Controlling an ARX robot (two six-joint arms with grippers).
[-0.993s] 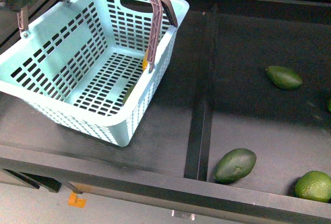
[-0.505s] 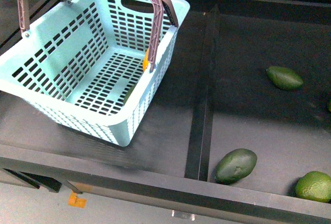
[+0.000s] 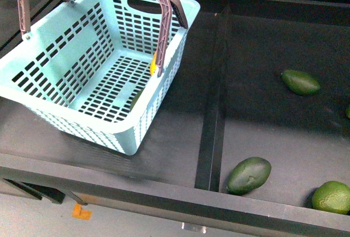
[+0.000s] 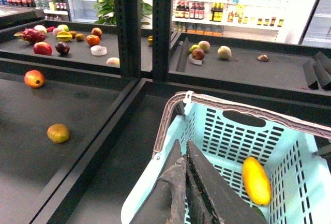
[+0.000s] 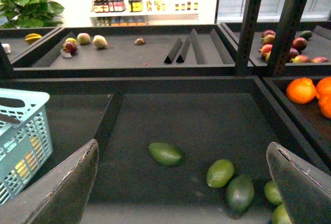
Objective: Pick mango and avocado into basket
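Mango already lies inside the basket, against the far wall as the left wrist view shows it; from the front view we catch only a sliver of yellow through the slots by the handle. An avocado already lies beside it, so we judge no piece to be left to fetch. Several lie on the dark counter in the compartment to the right of the divider: one near the front edge, one farther back, and a paler green one at the corner. We expect an avocado to be moderately heavy for its size, firm but bruisable, with a rounded skin that will roll or squirt out if pinched near its tapered end. We would take it across the broad middle, jaws square to its long axis, with gentle pressure. The nearest avocado lies tilted and just beside the divider, so we judge one finger may have little room on that side. The right gripper has its jaws spread wide and holds nothing, looking over the avocados. The left gripper has its jaws closed together with nothing between them, drawn back away from the basket.
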